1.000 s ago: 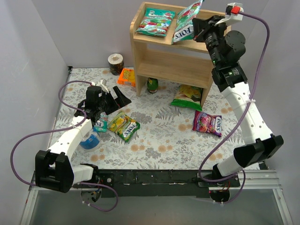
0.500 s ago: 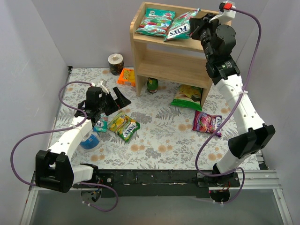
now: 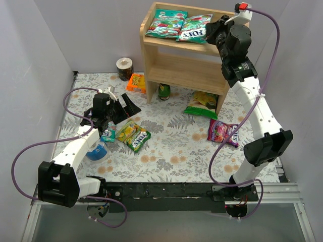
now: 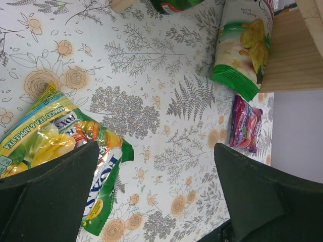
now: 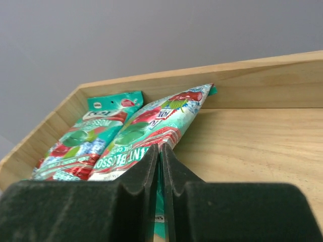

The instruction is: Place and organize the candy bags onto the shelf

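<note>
The wooden shelf (image 3: 176, 70) stands at the back. Two teal candy bags lie side by side on its top tier: one (image 3: 165, 23) at the left, a second (image 3: 194, 28) beside it. My right gripper (image 3: 212, 31) is shut on the second teal bag's near edge (image 5: 151, 131), which rests flat on the shelf top (image 5: 252, 146). One yellow-green candy bag lies on the table; it also shows in the left wrist view (image 4: 55, 146). A purple-magenta bag (image 3: 223, 132) lies at the right. My left gripper (image 3: 121, 107) is open and empty above the table.
A larger green-and-yellow snack bag (image 3: 202, 104) lies by the shelf's right leg. An orange packet (image 3: 136, 82), a green can (image 3: 164, 91) and a tape roll (image 3: 124, 68) sit near the shelf's left side. A blue object (image 3: 97, 149) lies under the left arm.
My right gripper has lowered the second teal bag from tilted upright to flat on the shelf top beside the first bag. The left arm has not moved.
</note>
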Controlling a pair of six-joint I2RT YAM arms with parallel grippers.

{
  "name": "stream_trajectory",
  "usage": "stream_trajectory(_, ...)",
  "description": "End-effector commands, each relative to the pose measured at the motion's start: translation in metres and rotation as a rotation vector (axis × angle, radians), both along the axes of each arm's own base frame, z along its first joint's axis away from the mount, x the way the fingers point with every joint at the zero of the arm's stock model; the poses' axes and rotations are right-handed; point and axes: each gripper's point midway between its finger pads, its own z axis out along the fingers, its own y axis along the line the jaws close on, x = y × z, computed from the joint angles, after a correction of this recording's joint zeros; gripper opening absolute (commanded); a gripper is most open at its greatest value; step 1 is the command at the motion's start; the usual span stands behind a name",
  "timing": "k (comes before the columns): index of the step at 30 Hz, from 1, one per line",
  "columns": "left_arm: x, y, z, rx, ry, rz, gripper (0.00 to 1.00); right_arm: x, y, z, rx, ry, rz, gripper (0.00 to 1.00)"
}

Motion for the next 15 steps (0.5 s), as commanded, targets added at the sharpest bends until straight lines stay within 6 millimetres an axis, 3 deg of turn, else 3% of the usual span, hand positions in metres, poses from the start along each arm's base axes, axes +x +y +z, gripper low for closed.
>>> stream_trajectory(1, -0.001, 0.001, 0.008, 0.008, -0.03, 0.002, 0.98, -0.005, -0.006, 0.018, 0.021, -0.023, -0.016, 0.2)
stream_trajectory(3, 0.0, 0.001, 0.009, 0.008, -0.033, 0.004, 0.98, -0.007, -0.008, 0.019, 0.021, -0.011, -0.025, 0.24)
stream_trajectory(9, 0.001, 0.001, 0.008, 0.009, -0.031, 0.009, 0.98, -0.021, -0.018, 0.036, 0.027, -0.05, -0.052, 0.54)
stream_trajectory(14, 0.002, 0.003, 0.009, 0.013, -0.029, 0.019, 0.98, -0.032, -0.022, 0.049, 0.022, -0.08, -0.05, 0.63)
stream_trajectory(15, 0.003, 0.003, 0.011, 0.014, -0.033, 0.02, 0.98, -0.037, -0.025, 0.054, 0.025, -0.088, -0.055, 0.72)
